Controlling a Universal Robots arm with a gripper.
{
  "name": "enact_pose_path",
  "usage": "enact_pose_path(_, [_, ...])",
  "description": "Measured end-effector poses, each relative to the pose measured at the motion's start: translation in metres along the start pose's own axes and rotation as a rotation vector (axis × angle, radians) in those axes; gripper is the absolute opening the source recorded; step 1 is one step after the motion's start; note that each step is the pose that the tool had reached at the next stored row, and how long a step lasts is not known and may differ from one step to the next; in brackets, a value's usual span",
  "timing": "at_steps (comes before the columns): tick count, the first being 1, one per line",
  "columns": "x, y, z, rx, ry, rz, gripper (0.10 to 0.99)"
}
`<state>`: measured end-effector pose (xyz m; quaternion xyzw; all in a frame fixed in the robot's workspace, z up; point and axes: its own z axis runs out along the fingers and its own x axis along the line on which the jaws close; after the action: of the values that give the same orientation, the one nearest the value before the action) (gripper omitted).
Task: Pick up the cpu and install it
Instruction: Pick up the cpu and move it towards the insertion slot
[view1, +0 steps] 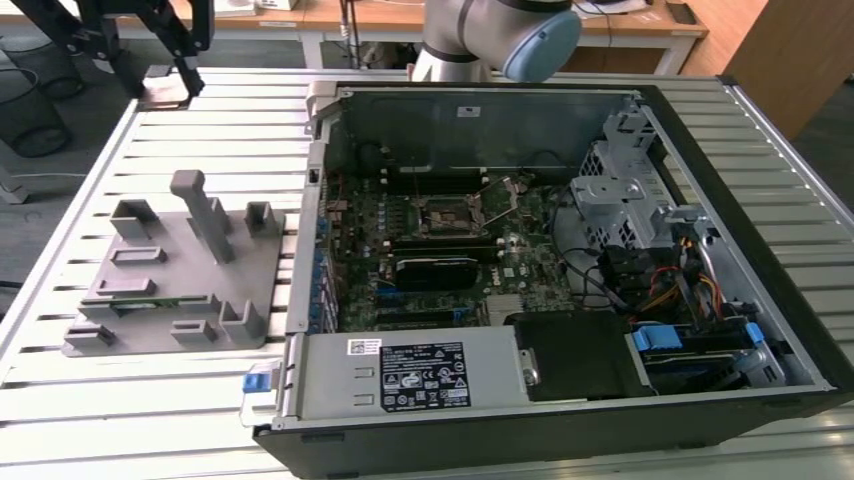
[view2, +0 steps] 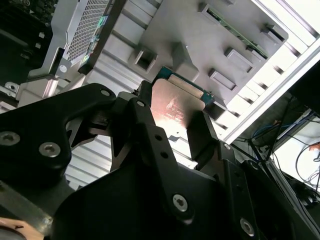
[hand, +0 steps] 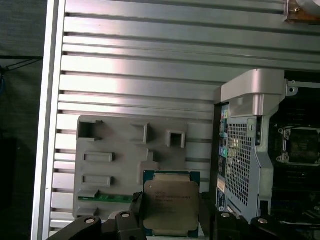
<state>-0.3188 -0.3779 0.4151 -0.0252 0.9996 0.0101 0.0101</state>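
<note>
I have the gripper clenched on the cpu, one finger on each of two opposite edges. In the exterior view it hangs above the slatted table near the far corner on that view's left, well apart from the open computer case. In the first wrist view the chip sits in line with the edge of the grey fixture, just beside the green memory strip. For this carry I'd keep the chip level, move slowly, and add no more squeeze than it has. I'd also square its edges to the socket while it is high above the board. I can't quite tell from the second wrist view how deep the edges sit in the pads, so I'd treat the hold as shallow. By my count: one cpu, one fixture, one memory strip, one socket, one case.
</note>
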Motion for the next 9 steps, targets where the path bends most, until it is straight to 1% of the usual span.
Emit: enact_pose_path(9, [-0.0093, -0.0002, 0.0004, 0.0, 0.0001, 0.0, 0.525])
